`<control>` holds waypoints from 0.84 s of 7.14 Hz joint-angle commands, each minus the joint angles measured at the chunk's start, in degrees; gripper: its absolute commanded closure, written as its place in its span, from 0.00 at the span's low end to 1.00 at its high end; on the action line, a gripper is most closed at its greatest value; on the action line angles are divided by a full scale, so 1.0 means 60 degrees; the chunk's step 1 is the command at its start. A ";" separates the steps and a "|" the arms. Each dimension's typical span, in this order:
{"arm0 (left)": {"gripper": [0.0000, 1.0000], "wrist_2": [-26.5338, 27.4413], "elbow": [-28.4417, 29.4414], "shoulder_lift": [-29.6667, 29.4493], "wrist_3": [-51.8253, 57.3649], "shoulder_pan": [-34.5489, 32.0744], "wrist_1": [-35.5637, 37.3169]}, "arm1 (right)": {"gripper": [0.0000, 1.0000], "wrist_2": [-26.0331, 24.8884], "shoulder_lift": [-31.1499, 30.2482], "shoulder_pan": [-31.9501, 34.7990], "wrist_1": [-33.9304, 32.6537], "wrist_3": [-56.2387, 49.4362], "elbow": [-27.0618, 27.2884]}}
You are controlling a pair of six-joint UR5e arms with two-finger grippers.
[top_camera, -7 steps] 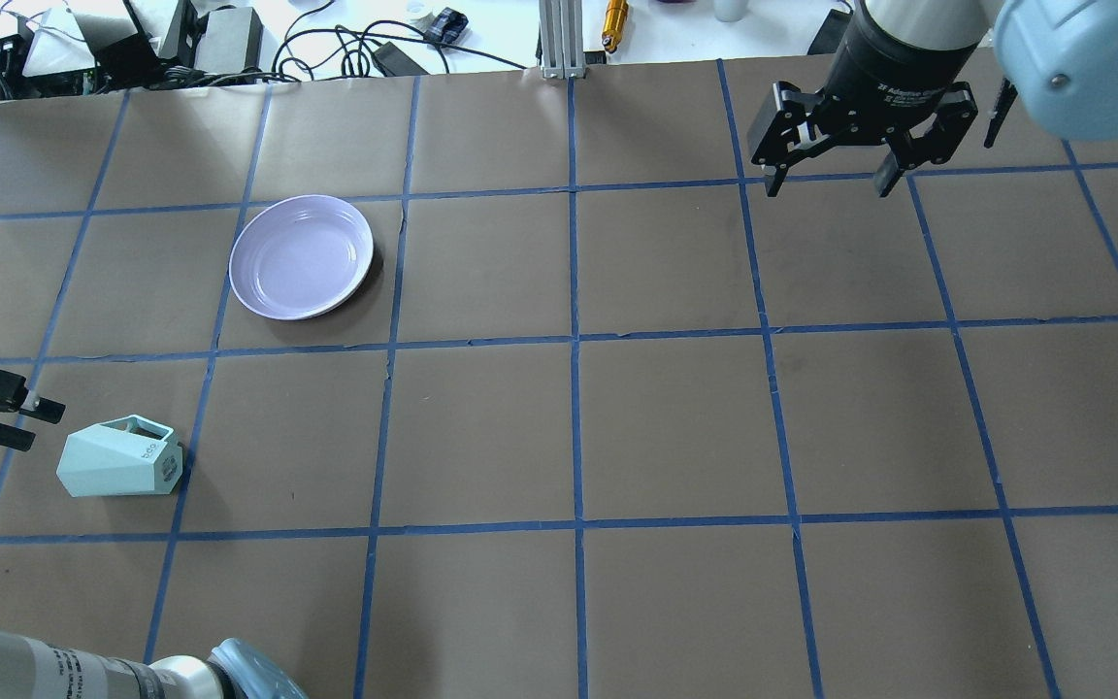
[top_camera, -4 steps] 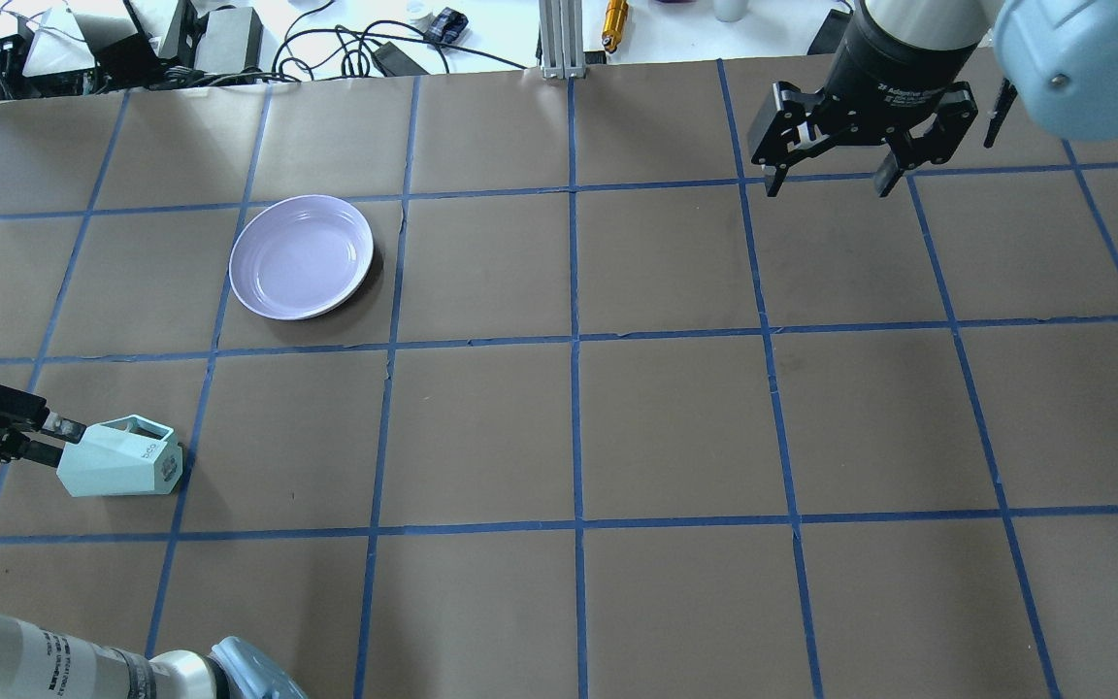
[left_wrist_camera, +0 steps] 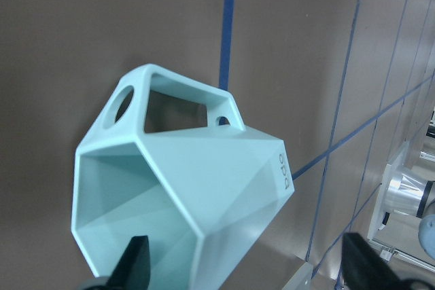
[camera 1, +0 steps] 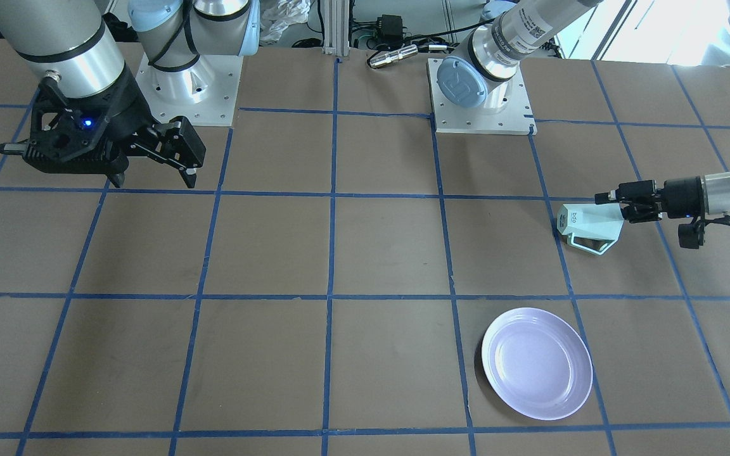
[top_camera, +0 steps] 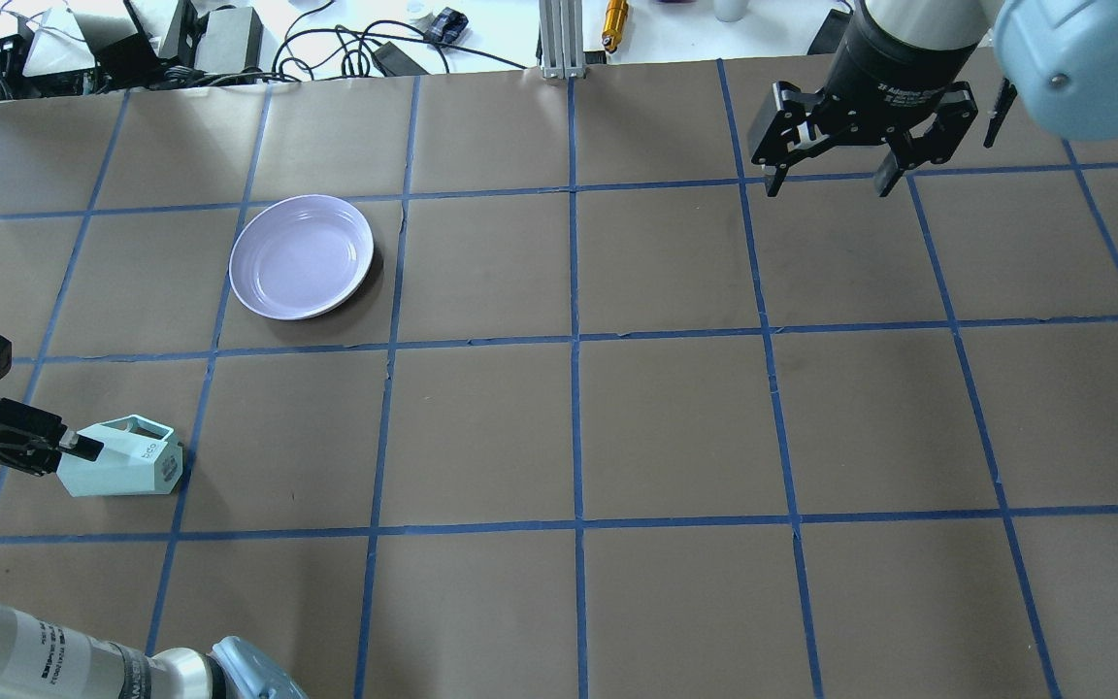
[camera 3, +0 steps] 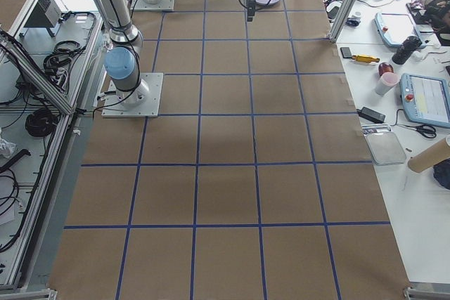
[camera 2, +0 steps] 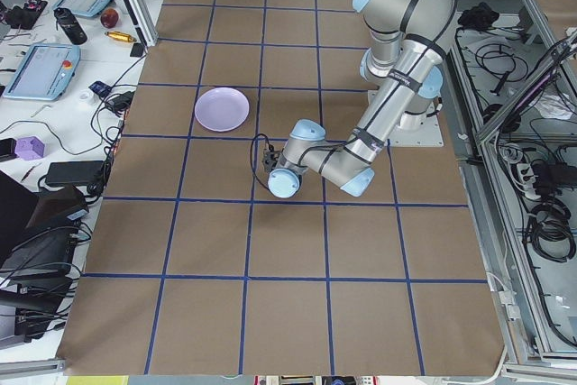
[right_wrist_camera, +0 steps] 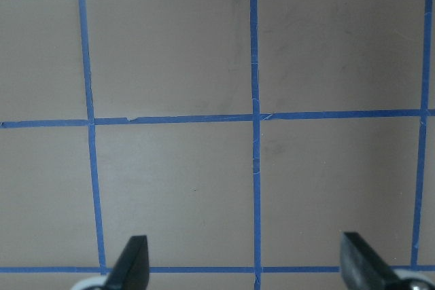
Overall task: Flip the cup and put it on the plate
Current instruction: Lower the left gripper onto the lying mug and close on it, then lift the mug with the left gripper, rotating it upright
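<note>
The cup (left_wrist_camera: 197,188) lies on its side on the counter (left_wrist_camera: 136,25), mouth toward my left fingers (left_wrist_camera: 138,268), which are spread: one in front of the opening, the other outside the wall. It looks rigid, light and probably slick, so I'd pinch a flat rim facet, away from the handle. The plate (top_camera: 302,255) sits well apart; my right fingers (right_wrist_camera: 132,263) hang open far off

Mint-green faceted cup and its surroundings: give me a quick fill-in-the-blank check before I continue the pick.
The pale mint-green faceted cup lies on its ____ on the brown gridded table.
The round lavender plate holds ____.
The left gripper sits at the cup's mouth, jaws ____.
The right gripper, open, holds ____.
Missing: side; nothing; open; nothing.
</note>
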 commanded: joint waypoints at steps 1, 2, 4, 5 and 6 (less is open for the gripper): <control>0.78 -0.0021 0.0005 -0.0048 0.0083 -0.0012 -0.0201 | 0.00 0.0000 0.0000 0.0000 0.0000 0.0000 -0.0002; 0.91 -0.0006 0.0005 -0.0048 0.0112 -0.0041 -0.0274 | 0.00 0.0000 0.0000 0.0000 0.0000 0.0000 -0.0002; 1.00 -0.0021 0.0020 0.0112 0.0112 -0.0071 -0.0610 | 0.00 0.0000 0.0000 0.0000 0.0000 0.0000 -0.0002; 1.00 -0.0035 0.0034 0.0215 0.0097 -0.0085 -0.0742 | 0.00 0.0000 0.0000 0.0000 0.0000 0.0000 -0.0002; 1.00 -0.0108 0.0324 0.0274 0.0054 -0.0129 -0.1063 | 0.00 0.0000 0.0000 0.0000 0.0000 0.0000 -0.0002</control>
